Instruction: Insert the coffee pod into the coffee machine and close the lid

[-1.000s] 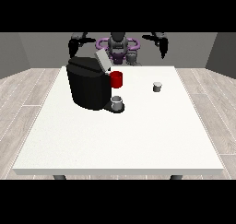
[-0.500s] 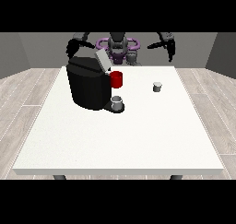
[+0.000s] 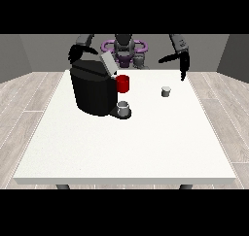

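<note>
A small grey coffee pod (image 3: 166,91) stands on the white table (image 3: 126,147) at the right of the middle. The black coffee machine (image 3: 93,88) stands at the left with its grey lid (image 3: 108,64) tilted up. A red part (image 3: 123,83) sticks out on its front above a grey cup (image 3: 124,108) on the drip base. The hand at the view's right (image 3: 183,66) hangs above and to the right of the pod, fingers pointing down and straight, holding nothing. The hand at the view's left (image 3: 74,53) is raised behind the machine's top corner.
The robot's torso (image 3: 124,50) with purple rings stands behind the table's far edge. The table's front edge (image 3: 126,179) runs near the camera. Wooden floor surrounds the table.
The arm at the view's right has swung outward and down, bringing its hand lower towards the pod. The hand at the view's left stays near the machine's top. Pod and machine are unmoved.
</note>
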Tool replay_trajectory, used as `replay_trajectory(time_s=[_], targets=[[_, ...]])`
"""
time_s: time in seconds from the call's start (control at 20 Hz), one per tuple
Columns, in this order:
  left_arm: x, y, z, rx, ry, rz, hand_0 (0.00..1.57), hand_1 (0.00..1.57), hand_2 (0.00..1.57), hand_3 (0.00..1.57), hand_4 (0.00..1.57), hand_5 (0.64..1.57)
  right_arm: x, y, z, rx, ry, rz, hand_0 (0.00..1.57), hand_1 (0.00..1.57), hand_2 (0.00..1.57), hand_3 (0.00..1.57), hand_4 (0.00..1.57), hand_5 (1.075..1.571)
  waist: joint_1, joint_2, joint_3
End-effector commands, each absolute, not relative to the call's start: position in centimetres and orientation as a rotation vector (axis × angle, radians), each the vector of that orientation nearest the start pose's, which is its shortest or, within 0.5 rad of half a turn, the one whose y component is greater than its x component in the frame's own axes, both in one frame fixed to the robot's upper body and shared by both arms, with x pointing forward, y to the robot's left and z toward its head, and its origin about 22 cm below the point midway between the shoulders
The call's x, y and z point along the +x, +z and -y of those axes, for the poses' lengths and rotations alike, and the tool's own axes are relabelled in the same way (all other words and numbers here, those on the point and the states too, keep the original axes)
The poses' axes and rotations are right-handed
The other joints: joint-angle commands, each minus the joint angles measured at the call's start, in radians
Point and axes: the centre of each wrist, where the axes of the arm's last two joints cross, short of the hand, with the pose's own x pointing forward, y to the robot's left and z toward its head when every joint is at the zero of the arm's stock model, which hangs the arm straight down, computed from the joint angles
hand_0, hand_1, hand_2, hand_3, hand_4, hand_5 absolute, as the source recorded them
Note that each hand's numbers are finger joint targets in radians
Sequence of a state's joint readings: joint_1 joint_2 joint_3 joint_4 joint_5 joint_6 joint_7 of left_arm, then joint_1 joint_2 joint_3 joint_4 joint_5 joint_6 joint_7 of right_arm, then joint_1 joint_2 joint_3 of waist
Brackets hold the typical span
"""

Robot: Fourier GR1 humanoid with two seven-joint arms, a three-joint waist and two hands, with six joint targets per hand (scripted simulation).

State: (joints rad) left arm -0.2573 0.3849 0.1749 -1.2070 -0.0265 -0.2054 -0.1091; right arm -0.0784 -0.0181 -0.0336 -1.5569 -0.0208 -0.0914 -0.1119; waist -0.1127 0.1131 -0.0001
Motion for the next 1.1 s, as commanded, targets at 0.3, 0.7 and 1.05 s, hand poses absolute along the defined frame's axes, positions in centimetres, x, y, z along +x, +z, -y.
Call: replay_trajectory(time_s=[0.3,0.7,1.05], targets=[[33.3,2.9,-37.6,0.308,-0.343,1.471,0.0,0.0,0.0,0.0,0.0,1.571,28.5,2.8,23.8,-0.084,-0.075,1.758,0.0,0.0,0.0,0.0,0.36,1.571,-0.017,0.089,0.0],[34.2,0.6,-36.0,0.369,-0.485,1.423,0.0,0.0,0.37,0.0,0.0,1.571,28.7,1.7,22.4,-0.104,-0.029,1.702,0.0,0.0,0.0,0.0,0.43,1.571,-0.018,0.098,-0.0001],[33.4,-1.7,-36.4,0.441,-0.539,1.311,0.81,0.81,0.85,0.5,0.0,1.571,28.3,0.8,21.9,-0.156,-0.036,1.638,0.0,0.0,0.0,0.0,0.36,1.571,-0.014,0.05,-0.0002]])
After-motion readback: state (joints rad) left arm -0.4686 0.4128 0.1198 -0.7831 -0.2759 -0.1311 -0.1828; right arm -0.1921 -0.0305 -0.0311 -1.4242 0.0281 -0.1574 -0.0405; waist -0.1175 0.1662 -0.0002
